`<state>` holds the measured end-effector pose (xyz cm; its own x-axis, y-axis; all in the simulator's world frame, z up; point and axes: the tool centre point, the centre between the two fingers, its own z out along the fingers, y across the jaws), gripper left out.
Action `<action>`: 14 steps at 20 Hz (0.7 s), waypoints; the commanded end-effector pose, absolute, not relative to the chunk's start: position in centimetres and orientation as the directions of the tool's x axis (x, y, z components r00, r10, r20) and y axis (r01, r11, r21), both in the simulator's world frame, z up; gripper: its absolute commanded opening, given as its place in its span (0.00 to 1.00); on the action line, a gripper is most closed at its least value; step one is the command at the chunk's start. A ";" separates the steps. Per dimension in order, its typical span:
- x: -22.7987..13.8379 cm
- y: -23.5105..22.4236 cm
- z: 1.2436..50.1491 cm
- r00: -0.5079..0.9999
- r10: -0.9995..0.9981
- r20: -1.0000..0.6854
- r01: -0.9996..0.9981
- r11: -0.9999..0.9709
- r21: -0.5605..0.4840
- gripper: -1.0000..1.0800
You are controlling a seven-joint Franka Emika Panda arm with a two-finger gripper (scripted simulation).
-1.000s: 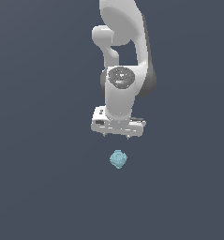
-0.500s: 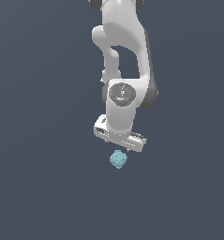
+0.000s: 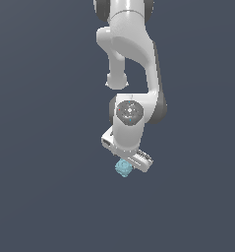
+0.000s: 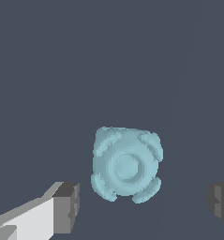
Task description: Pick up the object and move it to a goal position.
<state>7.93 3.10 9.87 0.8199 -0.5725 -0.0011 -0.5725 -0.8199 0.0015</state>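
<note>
Arm [image 3: 131, 59] first — it hangs bent over the dark surface [image 3: 45, 197], its white gripper [image 3: 129, 157] lowered right down onto the object [image 3: 123, 168], which lies on the surface just under the hand and peeks out on the exterior view's left of it. The fingers [image 4: 66, 206] stand spread wide apart, one on either side of the lump with clear space between each pad and it; nothing is gripped yet. The step in hand looks like the final descent before closing. To do it well, I would keep the lump centred between the pads, sink until they flank its widest part, then close evenly — a lopsided squeeze could roll it away. The object is small, roundish, pale cyan-blue, bumpy and faceted, with a raised ring-like centre and blunt knobs around it.
</note>
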 end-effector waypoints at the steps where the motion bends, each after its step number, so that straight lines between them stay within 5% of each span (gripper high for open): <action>1: 8.3 3.2 9.5 0.799 -0.601 0.000 -0.601 -0.799 0.001 0.96; 14: 8.6 3.3 8.3 0.775 -0.632 0.000 -0.632 -0.775 0.000 0.96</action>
